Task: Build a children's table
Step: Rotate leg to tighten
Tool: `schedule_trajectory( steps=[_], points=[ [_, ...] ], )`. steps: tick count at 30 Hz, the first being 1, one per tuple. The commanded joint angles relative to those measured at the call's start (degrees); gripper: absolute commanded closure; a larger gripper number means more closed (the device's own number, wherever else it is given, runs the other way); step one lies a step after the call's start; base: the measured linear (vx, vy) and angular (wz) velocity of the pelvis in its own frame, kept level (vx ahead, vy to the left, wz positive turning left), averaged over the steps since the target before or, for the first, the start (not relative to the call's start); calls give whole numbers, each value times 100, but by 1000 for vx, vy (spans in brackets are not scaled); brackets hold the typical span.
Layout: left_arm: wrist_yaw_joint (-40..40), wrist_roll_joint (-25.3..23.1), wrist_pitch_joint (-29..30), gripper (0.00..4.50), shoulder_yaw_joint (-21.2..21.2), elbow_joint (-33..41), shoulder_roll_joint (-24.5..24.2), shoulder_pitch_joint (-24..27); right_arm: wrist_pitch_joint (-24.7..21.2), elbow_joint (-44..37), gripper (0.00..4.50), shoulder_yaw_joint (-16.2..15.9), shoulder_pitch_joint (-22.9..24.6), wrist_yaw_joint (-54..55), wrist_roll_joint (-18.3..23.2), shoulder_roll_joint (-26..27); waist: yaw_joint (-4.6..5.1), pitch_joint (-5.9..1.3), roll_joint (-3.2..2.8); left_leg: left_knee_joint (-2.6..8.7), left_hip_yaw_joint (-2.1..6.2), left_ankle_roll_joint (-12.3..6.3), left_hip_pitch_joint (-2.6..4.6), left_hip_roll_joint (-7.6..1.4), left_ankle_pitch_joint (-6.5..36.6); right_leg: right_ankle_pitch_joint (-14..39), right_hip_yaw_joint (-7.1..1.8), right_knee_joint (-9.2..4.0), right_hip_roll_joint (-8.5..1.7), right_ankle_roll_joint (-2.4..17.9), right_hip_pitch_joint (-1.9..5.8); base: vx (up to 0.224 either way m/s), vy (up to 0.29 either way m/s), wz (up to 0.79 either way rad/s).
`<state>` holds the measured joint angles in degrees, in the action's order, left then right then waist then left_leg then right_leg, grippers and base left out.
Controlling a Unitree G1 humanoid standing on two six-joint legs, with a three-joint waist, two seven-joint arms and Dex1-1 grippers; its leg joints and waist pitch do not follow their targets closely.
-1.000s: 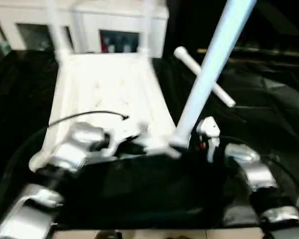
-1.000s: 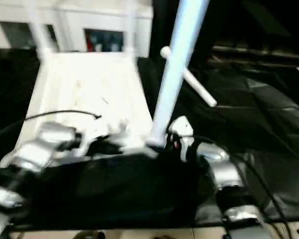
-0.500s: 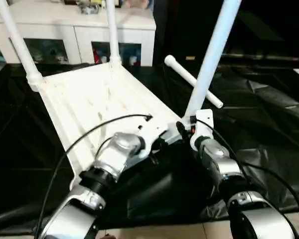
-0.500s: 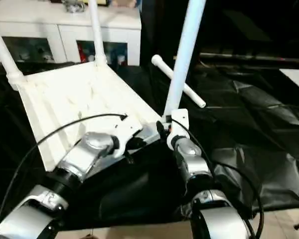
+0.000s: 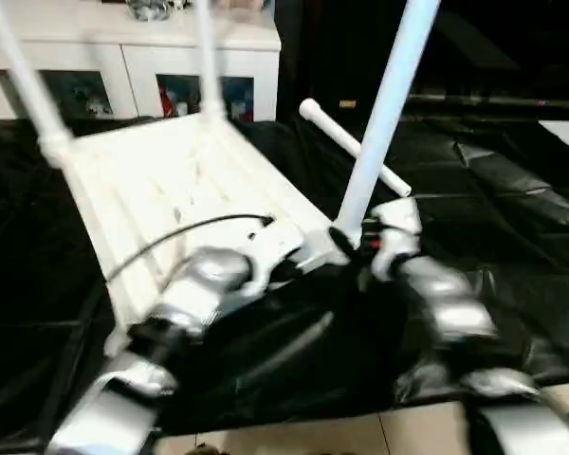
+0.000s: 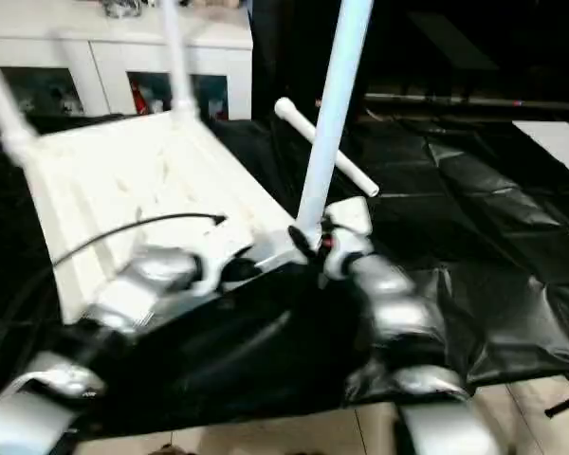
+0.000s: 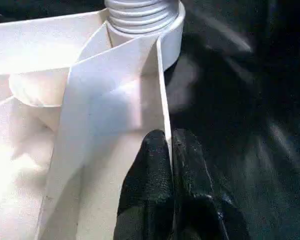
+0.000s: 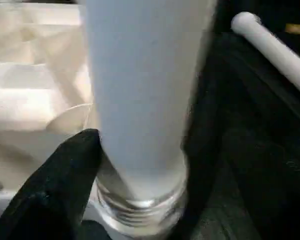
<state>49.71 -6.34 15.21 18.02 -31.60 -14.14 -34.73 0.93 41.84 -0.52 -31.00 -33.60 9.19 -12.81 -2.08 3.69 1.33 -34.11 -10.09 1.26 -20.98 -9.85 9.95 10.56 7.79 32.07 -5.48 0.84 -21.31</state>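
The white tabletop lies upside down on black sheeting, its ribbed underside and raised rim facing up. It serves as the landmark here. Its corner sockets act as the holders: the two far corners each carry an upright white leg, one at the far left corner and one at the far right corner. At the near right corner a third leg stands tilted in its socket; the left wrist view shows its threaded end sitting in the round socket collar, with several thread turns still visible above the rim. A fourth leg lies loose on the sheeting just beyond the tabletop's right edge, behind the tilted leg.

The left gripper is pinched shut on the thin rim wall of the tabletop, near the socket holding the third leg, one black finger inside the rim and the other outside. The right gripper is at the base of the third leg, beside the same corner; one black finger lies just against the leg's lower end, and I cannot tell whether the gripper clasps the leg or stands loose around it.

Beyond the tabletop's far edge stands a white glass-fronted cabinet with small coloured items behind its panes.
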Motion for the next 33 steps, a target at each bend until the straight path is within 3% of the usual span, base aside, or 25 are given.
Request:
schedule_trajectory(
  steps=[1,3,6,10,13,15,16,19,21,25,33],
  points=[
    [468,242,-293,450,63,239,-92,81,-188,-373,37,-93,107,-564,128,-220,-2,-311,71,468,245,136,177,-392,2860,3314,-297,-566,-546,450,81,0,0,0],
    [1012,399,-455,450,119,381,-312,133,-328,-797,37,-371,311,-1436,203,-570,-28,-308,38,472,246,183,213,-397,2988,3269,-298,-563,-527,470,52,0,0,0],
    [1693,567,-620,450,191,498,-570,161,-601,-1312,37,-734,567,-2490,262,-1010,-78,-303,43,500,239,164,199,-421,2980,3144,-352,-532,-537,511,64,0,0,0],
    [2122,776,-509,450,182,645,-625,170,-643,-1375,37,-949,593,-2786,102,-1182,-151,-318,70,533,202,218,186,-445,2763,2699,-435,-437,-541,807,55,0,0,0],
    [2238,817,-493,450,198,714,-621,174,-478,-1038,37,-946,449,-2728,-71,-1118,-183,-332,70,537,166,222,192,-452,2584,2404,-472,-392,-534,944,49,0,0,0],
    [2256,831,-493,450,218,733,-624,174,-414,-793,37,-956,334,-2681,-108,-1070,-222,-351,105,515,114,143,149,-430,2224,2176,-514,-338,-541,1034,73,0,0,0],
    [2256,831,-493,450,218,733,-624,174,-414,-793,37,-956,334,-2681,-108,-1070,-245,-351,115,500,95,82,124,-424,2042,2132,-537,-321,-542,1048,83,0,0,0],
    [2325,826,-540,450,227,712,-601,171,-425,-738,37,-1006,303,-2789,-94,-1102,-294,-339,124,470,57,-7,161,-412,1933,2277,-575,-334,-529,1017,51,0,0,0],
    [2325,803,-545,450,219,710,-587,170,-416,-715,37,-999,305,-2815,-87,-1099,-302,-343,126,472,56,-30,146,-418,1832,2236,-575,-319,-513,1014,63,0,0,0],
    [2334,799,-541,450,213,723,-587,183,-295,-591,73,-941,296,-2867,-100,-1060,-308,-335,144,449,47,-52,154,-413,1832,2365,-580,-317,-501,1005,34,0,0,0],
    [2374,812,-526,450,208,749,-628,229,-336,-728,134,-911,380,-3029,26,-1051,-289,-332,144,465,77,-36,122,-424,1858,2602,-565,-317,-492,891,51,0,0,0]
  ],
)
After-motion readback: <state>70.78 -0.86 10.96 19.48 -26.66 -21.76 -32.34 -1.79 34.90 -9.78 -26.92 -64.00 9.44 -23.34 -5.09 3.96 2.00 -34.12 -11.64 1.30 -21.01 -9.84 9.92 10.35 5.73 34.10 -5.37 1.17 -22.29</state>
